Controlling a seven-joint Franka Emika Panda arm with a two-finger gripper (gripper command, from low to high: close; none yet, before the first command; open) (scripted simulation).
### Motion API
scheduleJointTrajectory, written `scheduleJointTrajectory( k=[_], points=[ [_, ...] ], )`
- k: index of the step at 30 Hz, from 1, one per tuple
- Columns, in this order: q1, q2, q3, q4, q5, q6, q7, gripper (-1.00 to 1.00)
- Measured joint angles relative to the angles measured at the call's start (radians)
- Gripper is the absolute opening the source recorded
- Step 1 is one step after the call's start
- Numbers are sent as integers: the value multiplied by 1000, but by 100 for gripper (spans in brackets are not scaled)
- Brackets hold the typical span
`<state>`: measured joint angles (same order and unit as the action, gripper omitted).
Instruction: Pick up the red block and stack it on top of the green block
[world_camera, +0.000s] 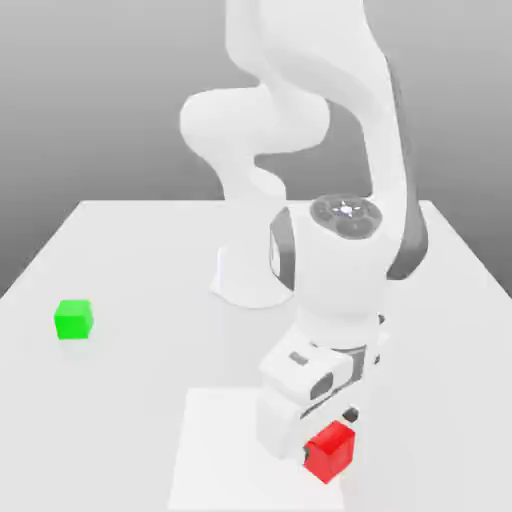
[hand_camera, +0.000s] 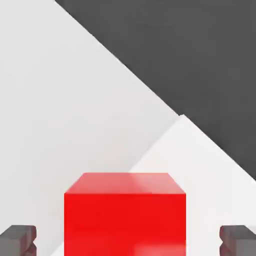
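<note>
Gripper (hand_camera: 128, 241) fingers apart, one each side of red block (hand_camera: 125, 220), no contact seen; block at white patch (world_camera: 225, 445) edge; close evenly, keep centred, then lift straight before going toward green block (world_camera: 73, 320).

The table (world_camera: 140, 270) was pale grey and smooth, and its far edge ran straight across the exterior view. A brighter white square patch (world_camera: 230, 470) lay on it at the near side, around the middle of that view. Beyond the table stood a plain grey background (world_camera: 90, 100), darker lower down. In the hand view, a dark grey area (hand_camera: 200, 60) bordered both the table and the white patch along a slanting edge.
</note>
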<state>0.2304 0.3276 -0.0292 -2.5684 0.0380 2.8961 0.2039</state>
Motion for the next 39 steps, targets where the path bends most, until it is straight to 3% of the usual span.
scheduleJointTrajectory(
  k=[6, 12, 20, 29, 36, 39],
  points=[
    [-1, -4, 0, -1, -3, -5, 2, -100],
    [-6, -193, -23, -32, -32, -160, 24, -100],
    [-342, -365, -192, -113, -186, -225, 150, -100],
    [-629, -511, -384, -217, -297, -256, 250, -100],
    [-852, -574, -542, -306, -333, -245, 295, -100],
    [-838, -540, -580, -317, -275, -214, 258, -100]
  ],
)
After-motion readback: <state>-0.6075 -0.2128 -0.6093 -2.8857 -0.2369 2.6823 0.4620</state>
